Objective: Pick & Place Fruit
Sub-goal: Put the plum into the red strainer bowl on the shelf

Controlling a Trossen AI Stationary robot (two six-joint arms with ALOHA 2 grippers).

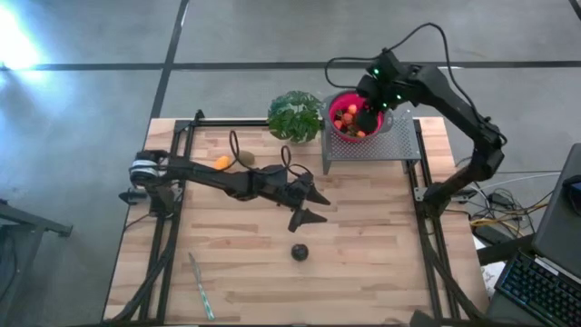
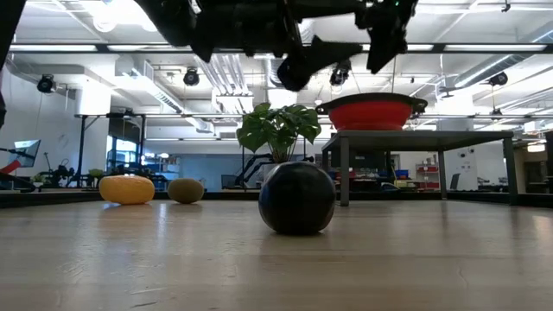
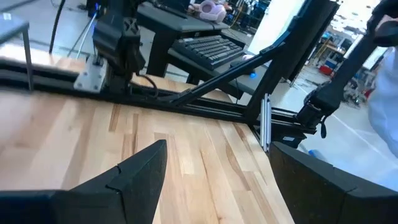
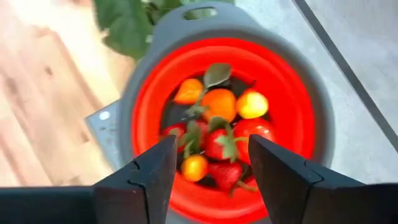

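Hovering over the red bowl [image 1: 357, 119] at 1 o'clock of the table [image 1: 363, 236], the right gripper [image 4: 208, 165] holds nothing, its fingers [image 4: 146, 177] parted with a clear gap between them. The bowl sits on a grey metal stand [image 1: 386, 145] at the table's far right, beside the leafy plant [image 1: 295, 115]. Inside the bowl lies a pile of fruit [image 4: 217, 134]: strawberries, small orange balls and a yellow piece, all touching.

Left gripper [image 1: 309, 205] hangs near table centre, jaws spread wide, empty, above bare wood. The dark round fruit [image 1: 300, 252] lies at 6 o'clock of that gripper, apart from it; the low view shows it resting on the table, closest to the camera. The orange-yellow piece [image 1: 221, 163] and the olive-brown kiwi [image 1: 245, 159] lie side by side at 10 o'clock of the table, close beside the left arm. A thin pale stick [image 1: 201, 285] lies at 7 o'clock near the front edge.
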